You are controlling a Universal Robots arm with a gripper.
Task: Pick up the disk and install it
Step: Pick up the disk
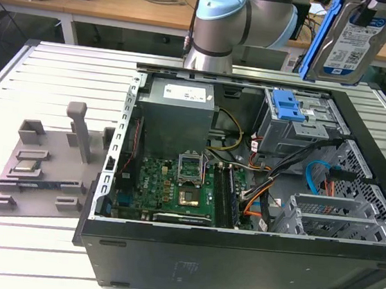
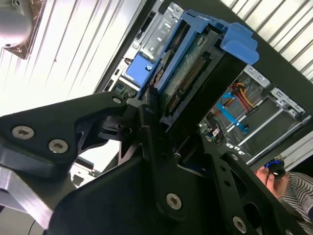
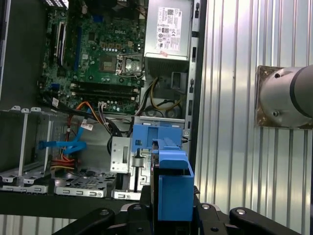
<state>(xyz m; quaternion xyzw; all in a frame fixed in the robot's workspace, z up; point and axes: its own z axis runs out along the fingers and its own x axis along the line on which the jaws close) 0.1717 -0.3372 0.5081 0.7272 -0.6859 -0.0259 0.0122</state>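
1. Disk [image 1: 355, 37]: off the bench and held on edge above the far side of the open computer case [image 1: 235, 261], toward the exterior view's right. Its label faces the camera, with the blue frame running along its edge. The second wrist view shows its connector edge.
2. Gripper [image 2: 181, 122]: the black jaws are clamped on the disk, one on each flat side.
3. Drive cage [image 1: 299, 132]: grey metal, inside the case at its far corner, with the blue latch piece [image 1: 286, 105] on top. The disk hangs above the cage, clearly apart and not touching.
4. Cables: orange leads [image 1: 264, 194] and a blue lead [image 1: 318, 176] lie loose in the case just beside the cage. The power supply [image 1: 180, 108] and motherboard [image 1: 181, 185] fill the rest of the case.
5. Step in hand, as judged: pick-up is complete and the disk is being carried over the case. Installation has not started.
6. Requirement, as judged: seating calls for the blue frame to be squared to the cage opening and the connector edge turned toward the leads. The loose cables must be kept out of the path.
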